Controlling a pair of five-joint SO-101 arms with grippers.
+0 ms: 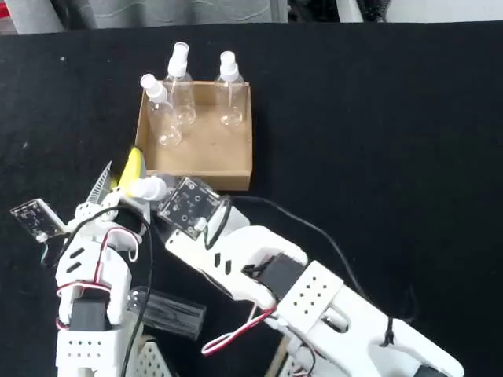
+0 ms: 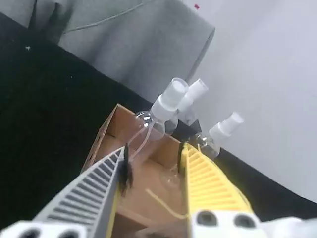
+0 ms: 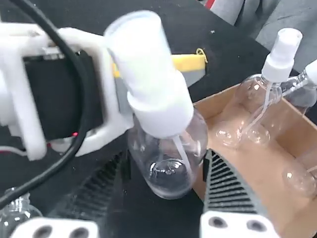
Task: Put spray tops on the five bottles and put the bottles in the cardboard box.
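The cardboard box (image 1: 196, 153) sits at the table's middle left. Three clear bottles with white spray tops stand in it (image 1: 163, 118) (image 1: 181, 88) (image 1: 229, 94). My right gripper (image 3: 166, 163) is shut on a fourth clear bottle (image 3: 168, 144) that carries a white spray top (image 3: 148, 84). It holds that bottle just in front of the box's near left corner, where the top (image 1: 149, 188) shows white. My left gripper (image 2: 153, 168) is open with nothing between its grey and yellow fingers. It points toward the box (image 2: 148, 188) from close beside the held bottle.
A clear bottle without a top (image 1: 138, 298) lies near the left arm's base, next to a black block (image 1: 173, 312). The left arm's white body (image 3: 59, 94) stands close behind the held bottle. Black table stretches to the right of the box.
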